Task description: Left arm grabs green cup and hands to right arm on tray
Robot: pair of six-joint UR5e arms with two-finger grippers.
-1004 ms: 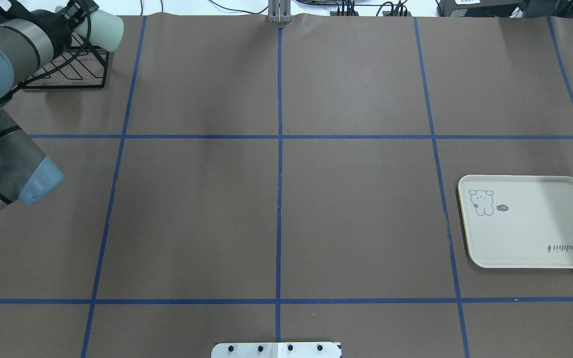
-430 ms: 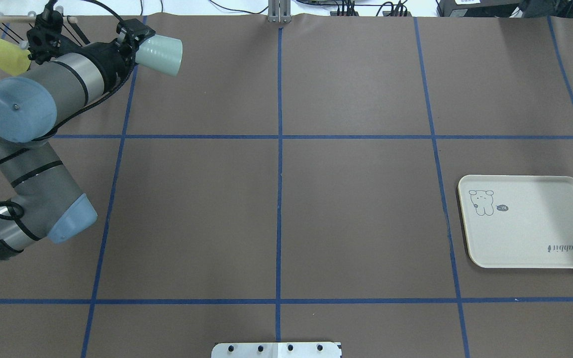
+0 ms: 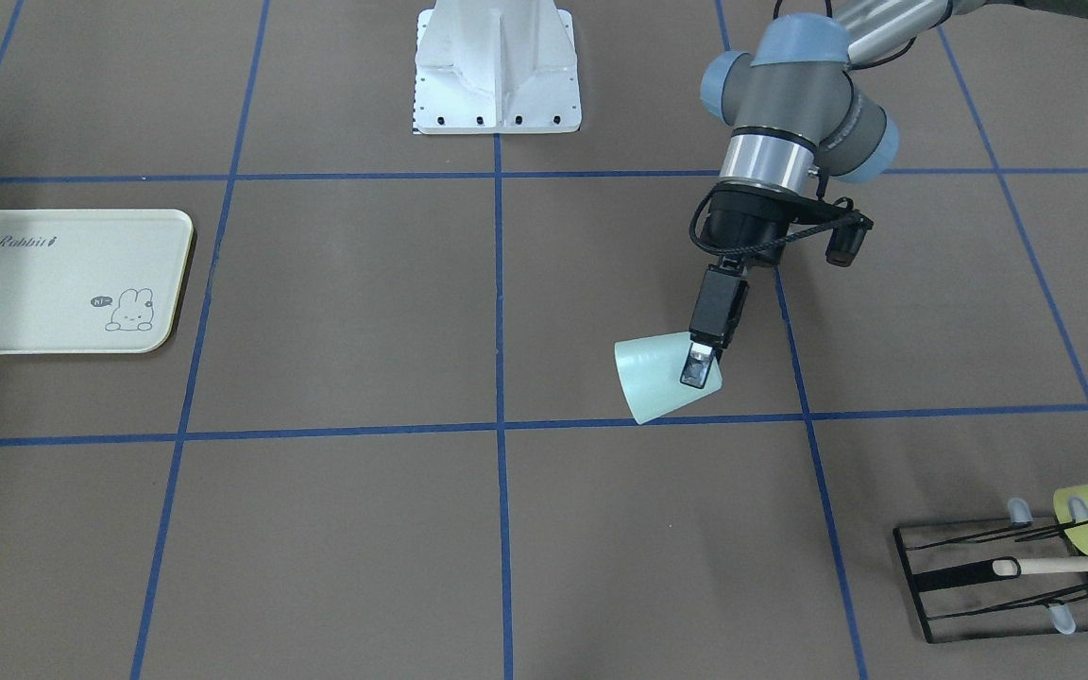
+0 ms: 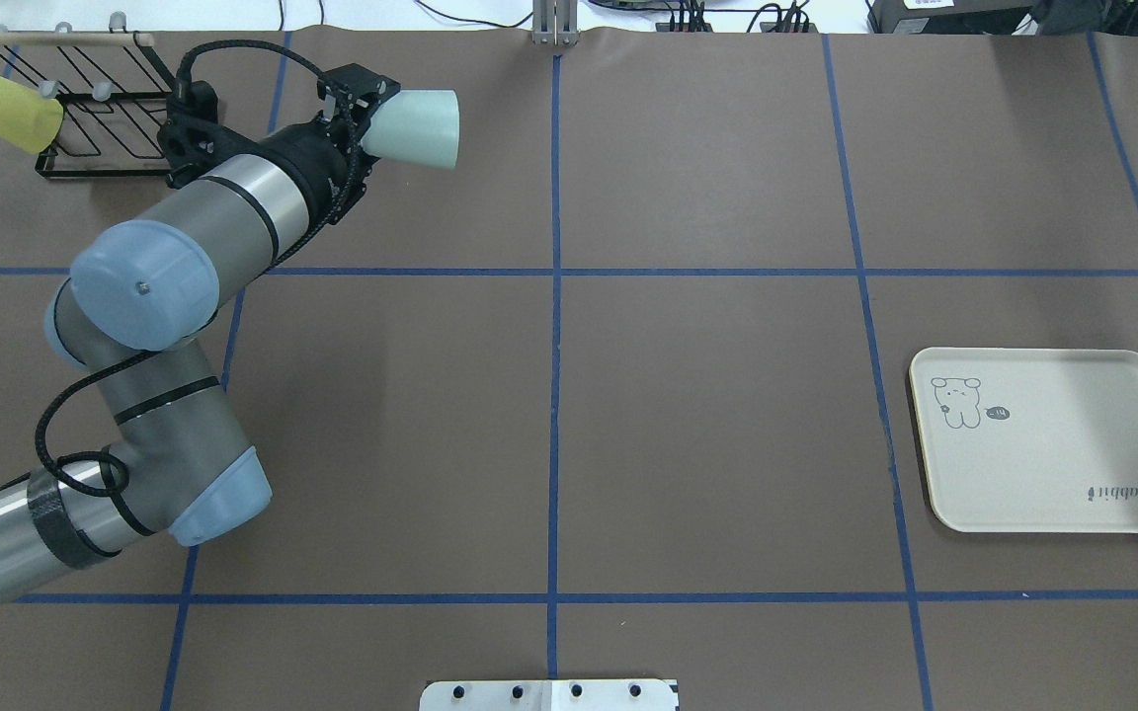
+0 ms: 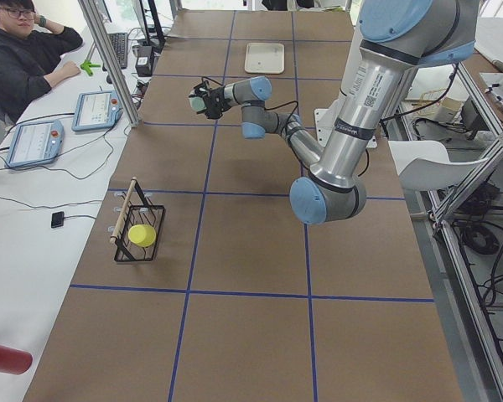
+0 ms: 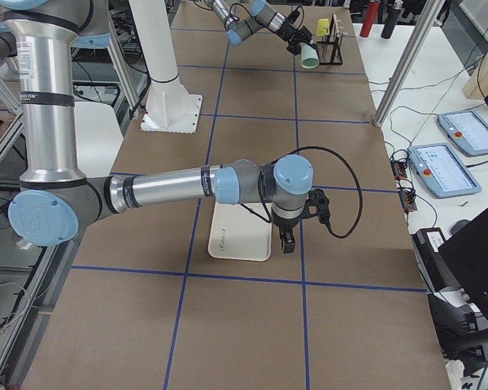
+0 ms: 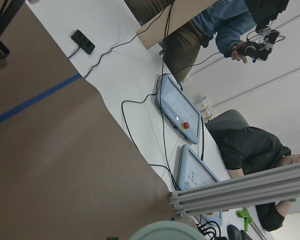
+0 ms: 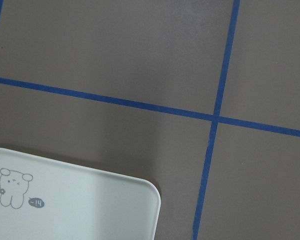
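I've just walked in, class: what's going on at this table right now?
The left arm is carrying the green cup in its gripper. The cup is tipped on its side above the table, away from the black wire rack, where a yellow-green cup hangs. The right arm waits with its gripper near the tray's edge. Nothing is on the tray, and the hand-over has not happened yet.

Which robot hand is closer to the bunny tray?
Right. The right gripper hangs by the tray's edge; the left gripper, holding the green cup, is far across the table.
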